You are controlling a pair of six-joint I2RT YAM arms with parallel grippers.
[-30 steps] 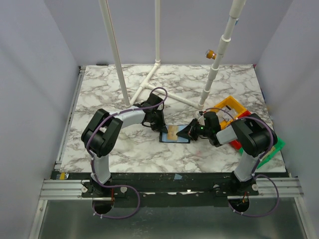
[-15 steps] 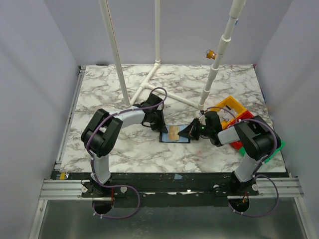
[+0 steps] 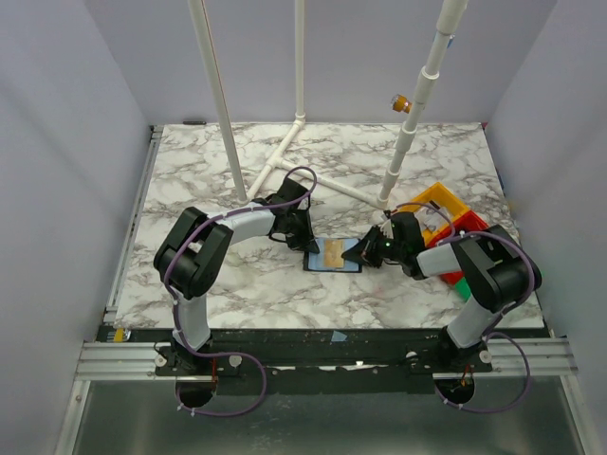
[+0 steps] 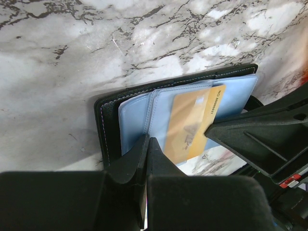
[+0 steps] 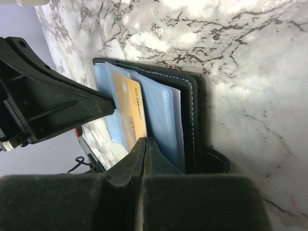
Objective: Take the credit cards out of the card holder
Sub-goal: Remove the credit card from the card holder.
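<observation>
The card holder [image 3: 318,263] lies open on the marble, black outside and blue inside [image 4: 137,115]. A tan credit card [image 3: 332,252] sticks out of its slots at a slant [image 4: 192,122] [image 5: 131,113]. A pale blue card layer [image 5: 163,115] lies under it. My left gripper [image 3: 308,242] is shut, and its tips [image 4: 148,140] press on the blue lining at the holder's left side. From the right, my right gripper [image 3: 358,250] is shut [image 5: 145,140] on the tan card's outer long edge.
Yellow [image 3: 438,202], red [image 3: 457,227] and green [image 3: 520,282] bins stand behind the right arm at the table's right edge. A white pipe frame [image 3: 285,156] rises from the back of the table. Grey walls close in both sides.
My right gripper has stayed shut and moved slightly to the right. The tan card has slid the same way, further out of the holder. The left gripper has stayed put.
</observation>
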